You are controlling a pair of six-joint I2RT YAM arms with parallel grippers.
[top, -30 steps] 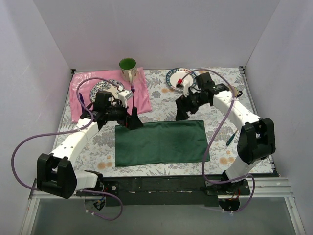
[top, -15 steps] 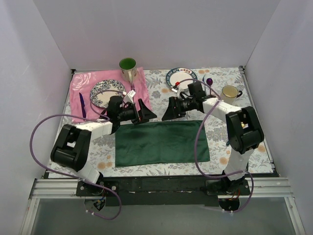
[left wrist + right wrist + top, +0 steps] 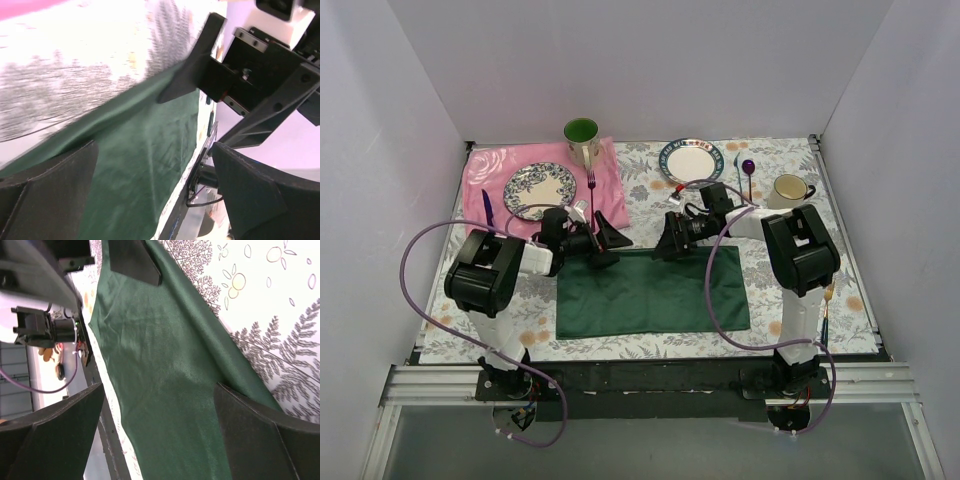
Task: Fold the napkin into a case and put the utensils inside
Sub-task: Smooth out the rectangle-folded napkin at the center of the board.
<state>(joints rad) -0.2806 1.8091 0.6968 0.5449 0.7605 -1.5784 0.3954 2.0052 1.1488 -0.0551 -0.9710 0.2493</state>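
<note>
The dark green napkin (image 3: 650, 292) lies flat as a wide rectangle in the middle of the table. My left gripper (image 3: 612, 245) hovers low at its far edge, left of centre, open, with the cloth (image 3: 140, 150) showing between its fingers (image 3: 50, 192). My right gripper (image 3: 664, 240) faces it at the same far edge, also open and empty over the cloth (image 3: 165, 365). Each wrist view shows a finger of the other gripper. A slim utensil (image 3: 826, 305) with a dark handle lies at the table's right side, in plain view beside the right arm.
A pink cloth (image 3: 480, 180) at back left carries a patterned plate (image 3: 540, 190), a green cup (image 3: 582, 140), a pink fork (image 3: 591, 185) and a purple knife (image 3: 487, 212). A white plate (image 3: 691, 160), a purple spoon (image 3: 748, 168) and a mug (image 3: 790, 188) stand at back right.
Both arms have folded back and their grippers have drawn in toward each other along the napkin's far edge. The napkin has not moved.
</note>
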